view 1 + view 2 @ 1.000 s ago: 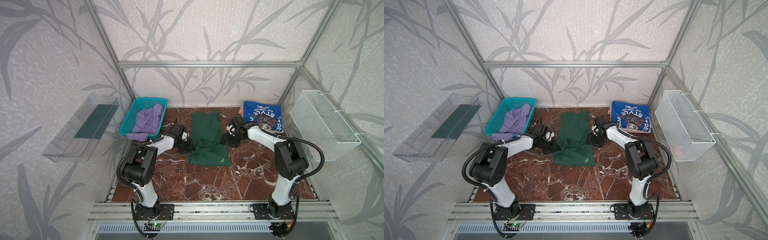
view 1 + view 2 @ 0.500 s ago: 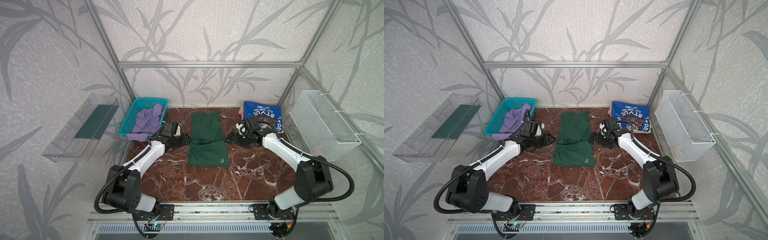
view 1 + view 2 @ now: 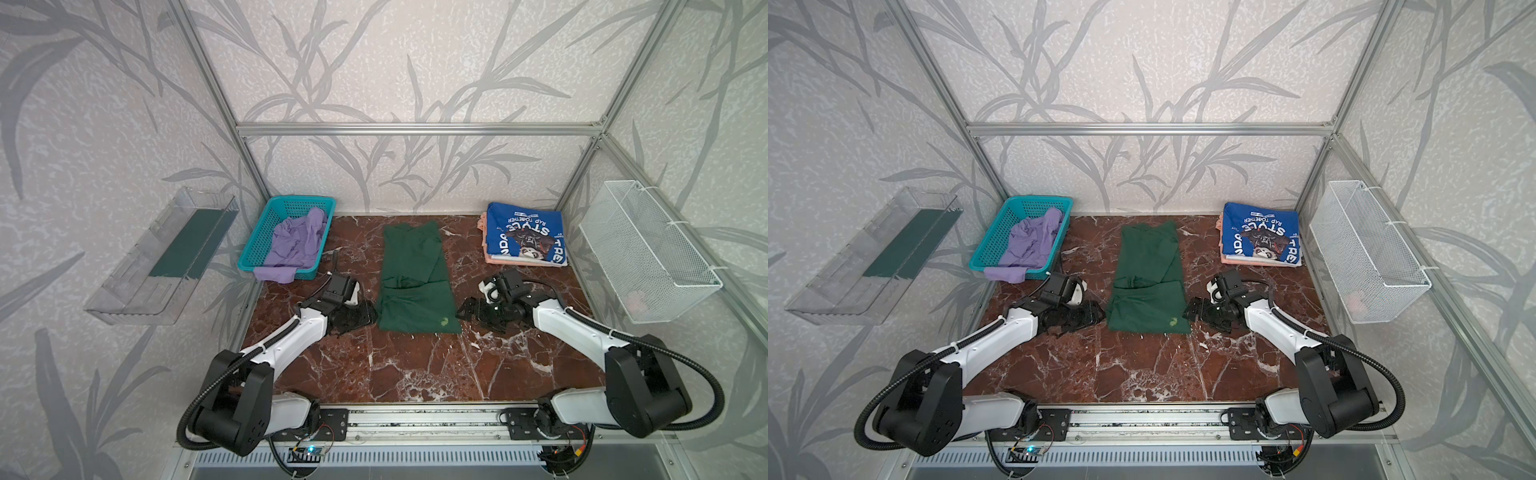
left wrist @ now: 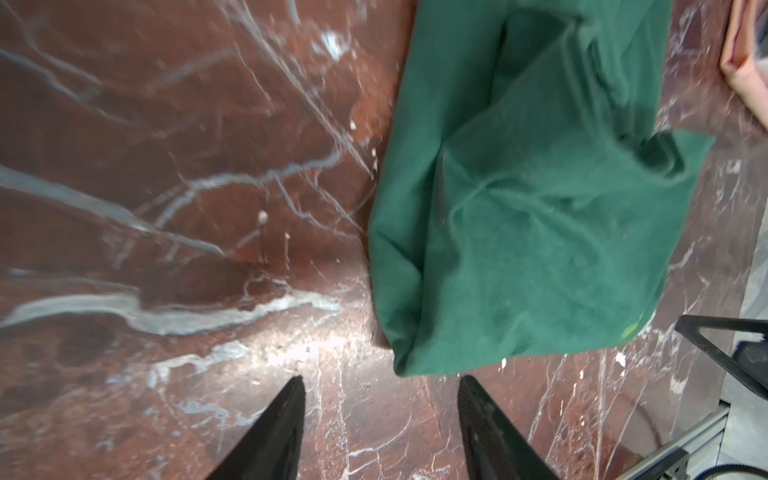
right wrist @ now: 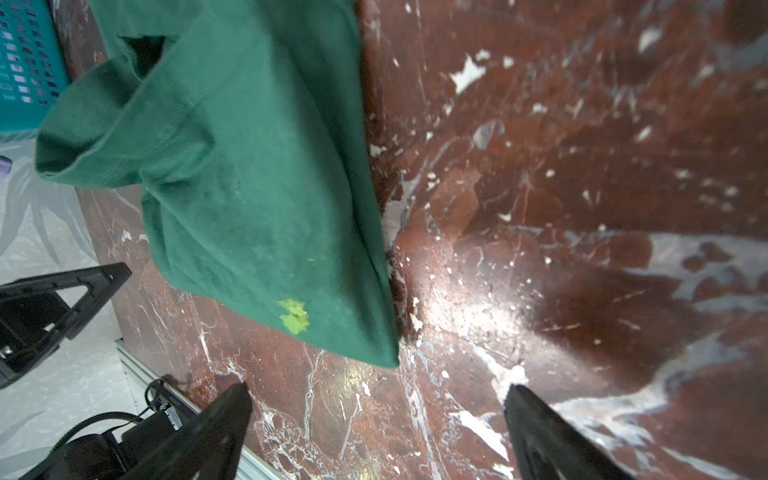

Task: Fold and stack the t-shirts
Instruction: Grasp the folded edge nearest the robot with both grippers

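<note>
Both jaws stand apart and empty: your left gripper point(image 4: 381, 379) and right gripper point(image 5: 377, 387) flank the green t-shirt point(image 3: 413, 282) on the counter point(image 3: 415, 365), neither touching it, right set wider.

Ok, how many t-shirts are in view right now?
4. The dark green shirt lies mid-table; the lavender shirt spills from the turquoise basket; the blue printed shirt sits back right atop a peach shirt. Others may be hidden beneath.
</note>
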`<state>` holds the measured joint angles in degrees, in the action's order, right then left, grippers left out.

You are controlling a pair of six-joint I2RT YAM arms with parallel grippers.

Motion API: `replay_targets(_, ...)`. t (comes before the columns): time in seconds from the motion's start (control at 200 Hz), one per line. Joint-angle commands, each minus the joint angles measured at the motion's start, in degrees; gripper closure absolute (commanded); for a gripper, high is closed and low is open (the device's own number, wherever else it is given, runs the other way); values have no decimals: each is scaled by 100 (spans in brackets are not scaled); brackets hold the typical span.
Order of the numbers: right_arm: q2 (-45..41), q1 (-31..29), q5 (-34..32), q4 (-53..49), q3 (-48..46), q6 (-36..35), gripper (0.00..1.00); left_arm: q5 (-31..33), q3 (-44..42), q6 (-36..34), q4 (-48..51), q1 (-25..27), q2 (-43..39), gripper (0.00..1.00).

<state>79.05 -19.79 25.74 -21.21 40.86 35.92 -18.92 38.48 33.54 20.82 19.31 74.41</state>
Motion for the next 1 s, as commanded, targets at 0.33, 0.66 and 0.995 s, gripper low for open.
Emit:
replay_targets(0.33,866,-389,510,1655,-493,932,35,-268,-306,344,-843,372,477,40)
replay_targets(0.66,1252,-410,519,2102,-491,1089,62,-568,-386,465,-1487,425,1163,50)
replay_targets(0.995,1042,-411,664,1873,-258,955,100,-527,-236,131,-745,424,1014,100)
